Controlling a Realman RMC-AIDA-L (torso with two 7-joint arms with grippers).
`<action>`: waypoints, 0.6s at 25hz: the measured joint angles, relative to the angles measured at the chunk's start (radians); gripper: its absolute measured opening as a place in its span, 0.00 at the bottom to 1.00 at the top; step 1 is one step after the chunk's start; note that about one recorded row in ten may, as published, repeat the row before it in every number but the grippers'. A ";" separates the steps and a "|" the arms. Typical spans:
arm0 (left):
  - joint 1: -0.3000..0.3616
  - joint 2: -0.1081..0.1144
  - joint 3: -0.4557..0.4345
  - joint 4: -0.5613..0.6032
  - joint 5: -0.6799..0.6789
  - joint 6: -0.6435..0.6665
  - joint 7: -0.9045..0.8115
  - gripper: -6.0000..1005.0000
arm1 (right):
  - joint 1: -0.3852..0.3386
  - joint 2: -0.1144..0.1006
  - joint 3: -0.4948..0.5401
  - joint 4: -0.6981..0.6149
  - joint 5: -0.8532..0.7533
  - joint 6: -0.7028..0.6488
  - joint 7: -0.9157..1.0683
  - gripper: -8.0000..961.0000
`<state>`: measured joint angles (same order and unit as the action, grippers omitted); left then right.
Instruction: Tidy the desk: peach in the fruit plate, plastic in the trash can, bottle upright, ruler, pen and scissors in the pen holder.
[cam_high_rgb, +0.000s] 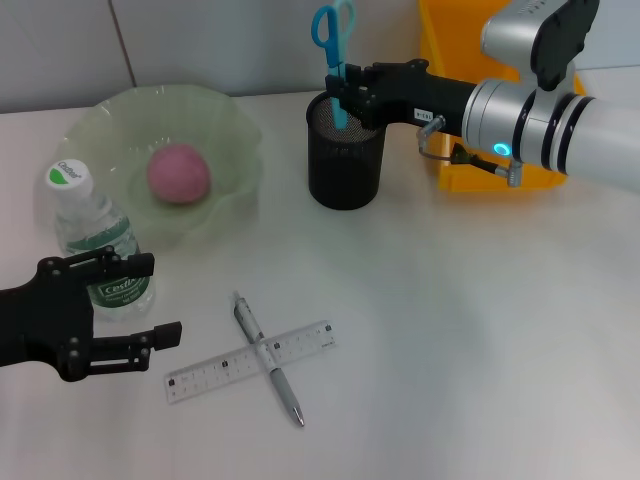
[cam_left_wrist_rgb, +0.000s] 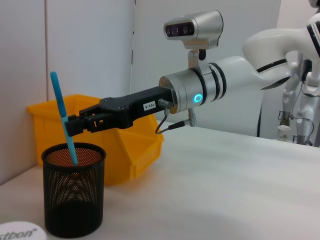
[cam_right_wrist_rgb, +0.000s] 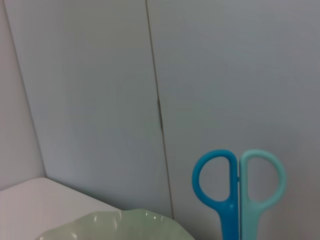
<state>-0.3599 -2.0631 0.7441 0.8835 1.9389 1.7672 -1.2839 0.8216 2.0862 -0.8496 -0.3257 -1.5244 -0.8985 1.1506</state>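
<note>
The right gripper (cam_high_rgb: 343, 95) reaches in from three o'clock across the far side of the desk and is clamped narrowly on the scissors (cam_high_rgb: 334, 40), gripping them partway down the blades while the blue loop handles stand up toward twelve o'clock above the fingers. The blade tips dip inside the pen holder (cam_high_rgb: 345, 150), which stands directly beneath the gripper; from the left wrist view the scissors (cam_left_wrist_rgb: 63, 120) lean slightly, their lower end below the rim of the mesh cup (cam_left_wrist_rgb: 74, 189), with the black fingers (cam_left_wrist_rgb: 80, 124) pinching them just above that rim. Just behind the arm, at about two o'clock from the holder, sits the yellow trash can (cam_high_rgb: 440, 40). At nine o'clock from the holder is the fruit plate (cam_high_rgb: 230, 120), with the peach (cam_high_rgb: 179, 173) resting in its middle. The bottle (cam_high_rgb: 95, 235) stands upright at the plate's seven o'clock edge, touching or nearly touching its rim. The left gripper (cam_high_rgb: 140, 300) waits low at the near left, its fingers spread wide and holding nothing, the farther finger lying across the bottle's label. Near the front centre, the pen (cam_high_rgb: 268, 360) lies across the ruler (cam_high_rgb: 215, 372), the two forming a cross, at about five o'clock from the open gripper and apart from it.
</note>
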 joint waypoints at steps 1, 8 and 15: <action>0.000 0.000 0.000 0.000 0.000 0.000 0.000 0.79 | 0.000 0.000 -0.001 0.000 0.000 0.000 0.000 0.32; 0.001 0.000 0.000 0.000 0.000 0.000 0.000 0.79 | -0.005 0.000 0.001 0.001 0.000 0.000 0.003 0.34; 0.002 0.000 -0.007 0.000 0.000 0.000 0.000 0.79 | -0.022 0.000 -0.004 -0.004 0.042 -0.004 0.008 0.47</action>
<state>-0.3575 -2.0631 0.7367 0.8835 1.9389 1.7675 -1.2839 0.7998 2.0862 -0.8533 -0.3295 -1.4827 -0.9027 1.1591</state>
